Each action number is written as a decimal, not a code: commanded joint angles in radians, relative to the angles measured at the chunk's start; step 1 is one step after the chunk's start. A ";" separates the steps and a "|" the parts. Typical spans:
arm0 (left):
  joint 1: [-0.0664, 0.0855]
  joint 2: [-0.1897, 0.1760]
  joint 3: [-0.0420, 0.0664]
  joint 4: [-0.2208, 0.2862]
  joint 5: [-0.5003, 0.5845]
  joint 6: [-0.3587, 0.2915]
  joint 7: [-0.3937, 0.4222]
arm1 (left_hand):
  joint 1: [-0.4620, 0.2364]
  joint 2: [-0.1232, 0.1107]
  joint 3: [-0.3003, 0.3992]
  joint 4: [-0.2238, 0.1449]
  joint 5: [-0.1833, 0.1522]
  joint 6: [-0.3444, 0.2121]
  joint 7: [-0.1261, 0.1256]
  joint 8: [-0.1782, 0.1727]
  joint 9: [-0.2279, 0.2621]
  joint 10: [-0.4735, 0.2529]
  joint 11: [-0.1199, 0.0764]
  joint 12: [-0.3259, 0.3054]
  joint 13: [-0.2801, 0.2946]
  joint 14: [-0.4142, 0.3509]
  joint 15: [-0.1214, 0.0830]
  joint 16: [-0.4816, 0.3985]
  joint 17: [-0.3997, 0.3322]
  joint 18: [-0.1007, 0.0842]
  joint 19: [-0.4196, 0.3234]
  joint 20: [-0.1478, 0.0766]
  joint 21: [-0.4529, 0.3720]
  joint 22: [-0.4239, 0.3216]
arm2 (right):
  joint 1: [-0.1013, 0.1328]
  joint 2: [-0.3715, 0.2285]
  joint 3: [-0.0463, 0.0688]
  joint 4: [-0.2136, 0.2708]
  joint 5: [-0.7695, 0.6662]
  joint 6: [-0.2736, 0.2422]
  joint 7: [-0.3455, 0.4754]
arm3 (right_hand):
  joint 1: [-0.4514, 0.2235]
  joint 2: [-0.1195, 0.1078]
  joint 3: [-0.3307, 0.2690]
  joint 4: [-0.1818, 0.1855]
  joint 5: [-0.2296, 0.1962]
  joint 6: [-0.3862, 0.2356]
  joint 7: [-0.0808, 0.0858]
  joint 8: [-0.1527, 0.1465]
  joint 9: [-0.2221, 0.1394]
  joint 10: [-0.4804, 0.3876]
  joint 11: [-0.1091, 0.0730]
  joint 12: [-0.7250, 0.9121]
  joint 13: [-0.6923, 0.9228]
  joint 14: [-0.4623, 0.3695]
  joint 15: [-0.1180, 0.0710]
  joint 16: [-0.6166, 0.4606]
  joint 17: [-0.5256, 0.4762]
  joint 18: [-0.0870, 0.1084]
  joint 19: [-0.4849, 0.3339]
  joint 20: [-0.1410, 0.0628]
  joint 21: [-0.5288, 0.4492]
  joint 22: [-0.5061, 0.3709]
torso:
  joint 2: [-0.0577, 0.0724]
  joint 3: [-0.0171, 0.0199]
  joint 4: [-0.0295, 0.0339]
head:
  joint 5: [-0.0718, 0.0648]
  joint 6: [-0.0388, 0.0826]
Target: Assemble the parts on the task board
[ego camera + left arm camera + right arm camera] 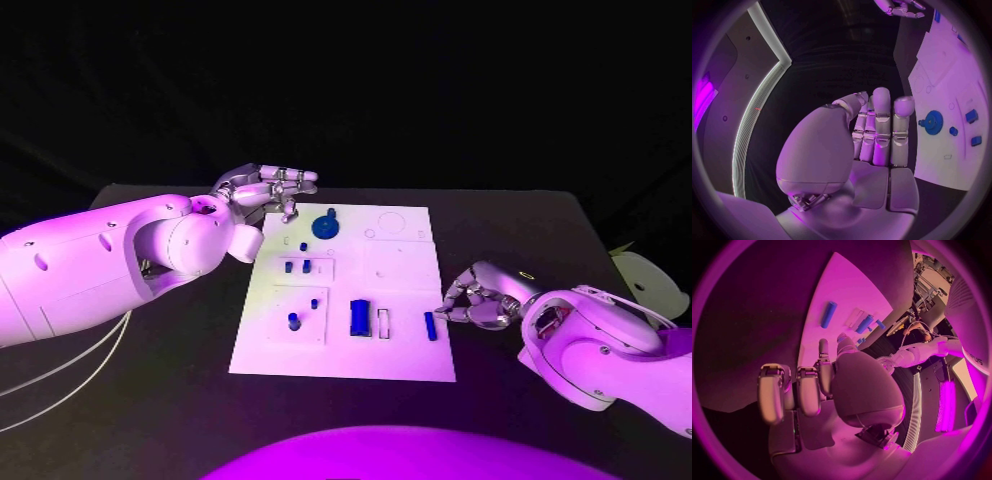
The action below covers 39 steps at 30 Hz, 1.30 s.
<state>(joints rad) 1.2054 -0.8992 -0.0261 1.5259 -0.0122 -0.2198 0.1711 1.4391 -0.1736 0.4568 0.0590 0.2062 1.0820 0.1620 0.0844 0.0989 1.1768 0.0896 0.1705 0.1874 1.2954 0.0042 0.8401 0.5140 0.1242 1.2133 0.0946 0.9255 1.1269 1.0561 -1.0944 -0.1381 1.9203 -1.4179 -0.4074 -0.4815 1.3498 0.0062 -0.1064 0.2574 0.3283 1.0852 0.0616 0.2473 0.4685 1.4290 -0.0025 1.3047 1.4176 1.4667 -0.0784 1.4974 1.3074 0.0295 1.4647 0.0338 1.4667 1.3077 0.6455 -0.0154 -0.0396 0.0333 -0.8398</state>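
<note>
Task board lies mid-frame on the black table. Blue gear-like part sits near the board's upper left corner; small blue parts below it, a long blue bar and a thin one lower down.

Left hand — upper left of the board's corner, fingers pressed together, holding nothing. Right hand — just off the board's right edge, fingers curled in, nothing visible in them.

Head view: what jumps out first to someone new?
The white task board in the middle of the black table, dotted with small blue parts; the round blue gear-like part near its far edge stands out most. The left hand hovers at the board's far left corner, holding nothing; the right hand sits off its right edge, fingers curled.
</note>
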 commanded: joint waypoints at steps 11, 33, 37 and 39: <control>-0.001 0.003 -0.001 0.004 0.004 0.019 0.003 | 0.006 0.002 -0.001 -0.002 -0.001 -0.002 0.002 0.001 -0.001 -0.006 -0.001 0.003 0.000 -0.005 0.001 -0.003 -0.002 0.020 -0.002 0.000 -0.007 -0.001 | -0.049 0.020 -0.003 -0.013 -0.057 0.000 -0.073 | -0.026 -0.016 -0.011 0.028 0.012 0.020 -0.004 -0.005 0.001 0.016 -0.013 0.007 -0.066 0.075 0.002 -0.001 0.122 -0.007 0.063 0.003 0.000 0.234 | 0.001 -0.0008 0.0035 | -0.017 -0.003; -0.002 -0.001 -0.002 0.007 0.004 0.024 0.000 | 0.006 0.003 -0.003 -0.002 -0.001 -0.002 0.002 0.001 -0.001 -0.007 -0.001 0.004 0.000 -0.005 0.001 -0.003 -0.002 0.020 -0.002 0.000 -0.007 -0.001 | -0.060 0.091 -0.003 -0.062 -0.128 0.051 -0.111 | -0.048 -0.027 -0.020 0.032 0.012 0.024 -0.004 -0.007 0.004 0.012 -0.013 0.001 -0.070 0.074 0.002 -0.004 0.118 -0.006 0.060 0.003 -0.008 0.232 | 0.001 -0.0011 0.0021 | -0.011 -0.013; -0.002 -0.002 -0.002 0.007 0.004 0.024 0.000 | 0.006 0.003 -0.003 -0.002 -0.001 -0.002 0.002 0.001 -0.001 -0.007 -0.001 0.004 0.000 -0.005 0.001 -0.003 -0.002 0.020 -0.002 0.000 -0.007 -0.001 | -0.062 0.102 -0.004 -0.068 -0.147 0.075 -0.117 | -0.040 -0.031 -0.019 0.027 0.009 0.027 -0.007 -0.005 0.006 0.012 -0.015 0.001 -0.069 0.074 0.001 -0.004 0.119 -0.006 0.060 0.003 -0.007 0.232 | 0.001 -0.0005 0.0022 | -0.011 -0.016; -0.002 -0.002 -0.002 0.007 0.004 0.024 0.000 | 0.006 0.003 -0.003 -0.002 -0.001 -0.002 0.002 0.001 -0.001 -0.007 -0.001 0.004 0.000 -0.005 0.001 -0.003 -0.002 0.020 -0.002 0.000 -0.007 -0.001 | -0.064 0.109 -0.004 -0.071 -0.157 0.090 -0.119 | -0.029 -0.036 -0.016 0.022 0.007 0.029 -0.009 -0.004 0.008 0.012 -0.016 0.001 -0.069 0.074 0.000 -0.003 0.120 -0.006 0.061 0.002 -0.007 0.232 | 0.001 -0.0010 0.0018 | -0.012 -0.017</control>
<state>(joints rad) 1.2035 -0.9019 -0.0282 1.5303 -0.0122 -0.2137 0.1680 1.4391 -0.1736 0.4568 0.0590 0.2062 1.0820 0.1619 0.0844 0.0991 1.1769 0.0895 0.1705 0.1875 1.2955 0.0042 0.8401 0.5132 0.1242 1.2133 0.0946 0.9214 1.1270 0.9972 -0.9889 -0.1391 1.8516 -1.5272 -0.3775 -0.5820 1.3181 -0.0237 -0.1234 0.2855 0.3351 1.1070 0.0544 0.2498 0.4801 1.4446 -0.0150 1.3084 1.3799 1.4666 -0.0786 1.4974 1.3079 0.0295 1.4647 0.0338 1.4618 1.3073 0.6460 -0.0163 -0.0374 0.0224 -0.8552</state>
